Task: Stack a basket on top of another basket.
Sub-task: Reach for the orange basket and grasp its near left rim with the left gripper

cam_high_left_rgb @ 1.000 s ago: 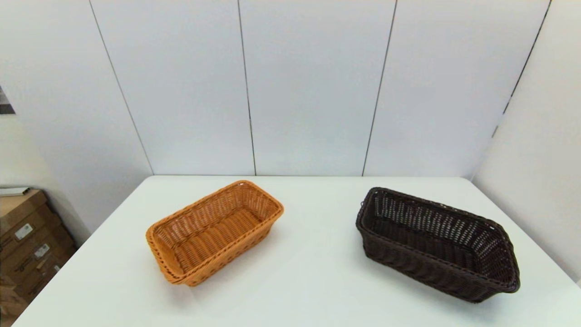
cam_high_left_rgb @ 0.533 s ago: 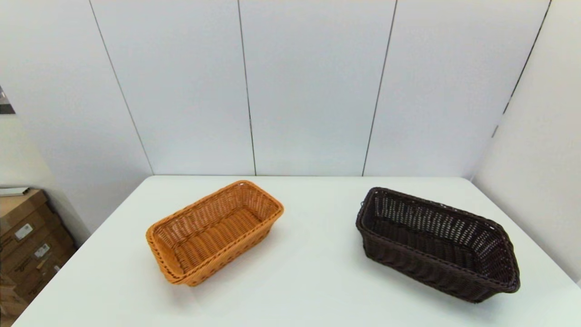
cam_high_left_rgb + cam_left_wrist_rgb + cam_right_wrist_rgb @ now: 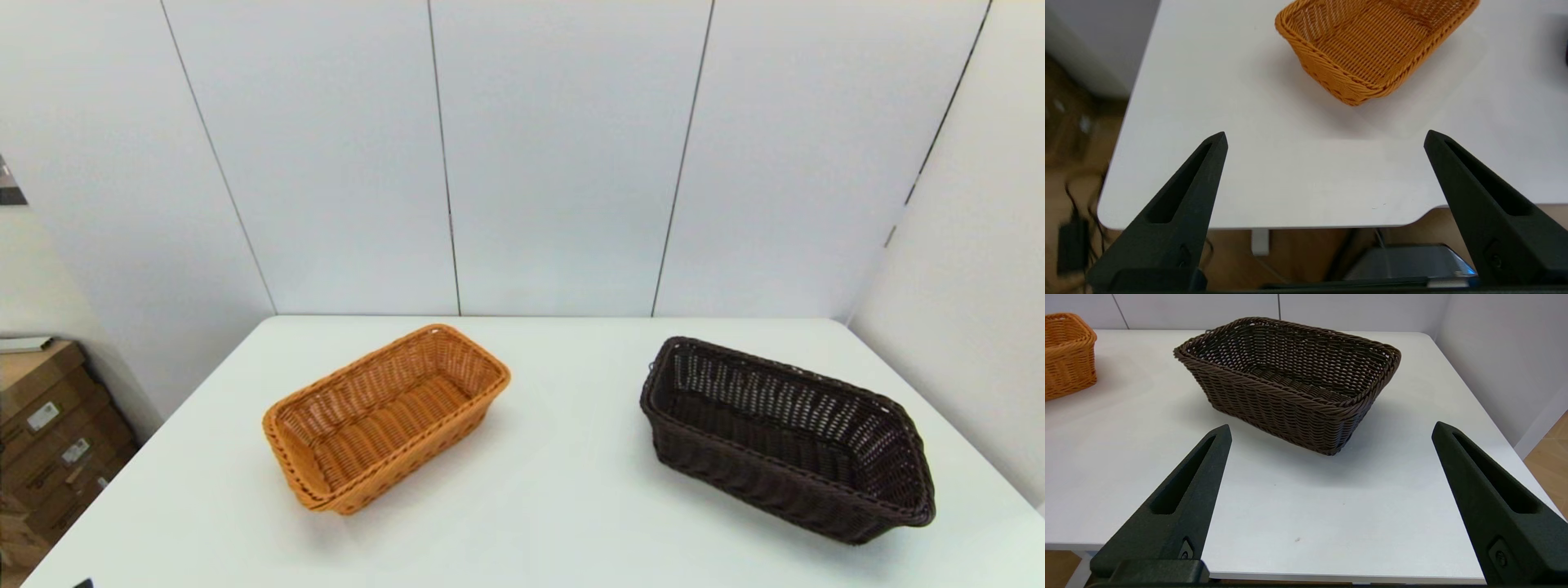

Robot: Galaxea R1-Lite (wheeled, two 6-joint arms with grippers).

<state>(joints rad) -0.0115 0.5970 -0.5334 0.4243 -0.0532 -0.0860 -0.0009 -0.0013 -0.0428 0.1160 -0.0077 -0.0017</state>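
Observation:
The dark brown basket (image 3: 784, 437) stands upright and empty on the right of the white table (image 3: 555, 506). The orange-tan basket (image 3: 384, 416) stands upright and empty on the left, well apart from it. My left gripper (image 3: 1325, 135) hangs open over the table's near left edge, short of the orange-tan basket (image 3: 1372, 45), and holds nothing. My right gripper (image 3: 1332, 427) is open and empty above the near right edge, facing the dark brown basket (image 3: 1290, 379) without touching it. The orange-tan basket's end (image 3: 1067, 355) also shows in the right wrist view.
White wall panels close the table's back and right side. Cardboard boxes (image 3: 49, 433) stand on the floor beyond the left edge. Bare tabletop lies between the two baskets and in front of them.
Both baskets stay where they were. A small dark tip has come into the head view at its bottom left edge.

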